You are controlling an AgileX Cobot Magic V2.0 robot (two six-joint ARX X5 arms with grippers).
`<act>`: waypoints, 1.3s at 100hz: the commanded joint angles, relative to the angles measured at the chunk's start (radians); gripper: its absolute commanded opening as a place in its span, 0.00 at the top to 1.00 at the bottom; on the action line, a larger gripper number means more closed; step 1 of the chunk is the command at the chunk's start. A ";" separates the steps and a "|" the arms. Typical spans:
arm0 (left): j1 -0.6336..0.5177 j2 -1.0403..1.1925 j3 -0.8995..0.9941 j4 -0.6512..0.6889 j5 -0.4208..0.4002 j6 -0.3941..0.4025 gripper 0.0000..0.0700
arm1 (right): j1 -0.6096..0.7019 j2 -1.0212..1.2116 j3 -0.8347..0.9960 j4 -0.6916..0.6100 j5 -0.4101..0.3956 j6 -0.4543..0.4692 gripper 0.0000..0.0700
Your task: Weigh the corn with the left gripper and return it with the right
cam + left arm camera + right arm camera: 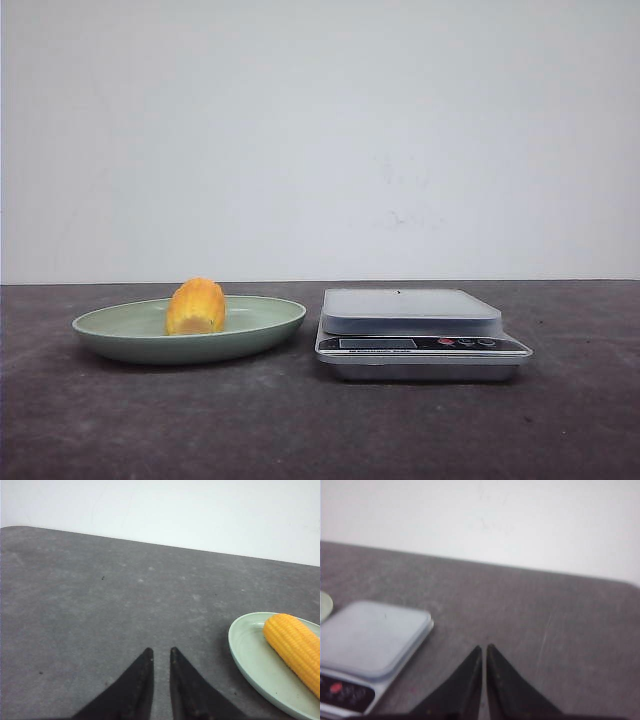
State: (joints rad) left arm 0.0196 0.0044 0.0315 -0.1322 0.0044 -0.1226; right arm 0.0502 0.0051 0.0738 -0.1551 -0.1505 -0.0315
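The corn [196,306], a stubby yellow-orange cob, lies on a pale green plate [270,322] at the left of the dark table. Neither gripper shows in the front view. In the left wrist view my left gripper [160,651] hangs over bare table, its black fingers wide apart with nothing between them. The corn [295,647] and the plate [247,652] lie off to its side, apart from it. In the right wrist view my right gripper [484,647] is open and empty over bare table beside the scale [370,635].
A silver kitchen scale [410,312] with a pale flat platform stands just right of the plate, its display and buttons facing me. A white wall runs behind the table. A sliver of the plate [324,606] shows past the scale in the right wrist view.
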 commanded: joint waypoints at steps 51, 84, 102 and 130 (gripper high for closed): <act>0.003 -0.001 -0.018 0.006 0.003 0.006 0.98 | -0.002 -0.001 -0.062 -0.031 0.178 0.058 0.99; 0.003 -0.001 -0.018 0.006 0.003 0.006 0.98 | -0.002 -0.001 -0.062 0.000 0.177 0.058 0.99; 0.003 -0.001 -0.018 0.006 0.003 0.006 0.98 | -0.002 -0.001 -0.062 0.001 0.178 0.057 0.99; 0.003 -0.001 -0.018 0.006 0.003 0.006 0.98 | -0.002 -0.001 -0.061 0.001 0.177 0.057 0.99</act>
State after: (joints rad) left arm 0.0196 0.0044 0.0315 -0.1326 0.0044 -0.1226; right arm 0.0502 0.0051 0.0158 -0.1677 0.0238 0.0097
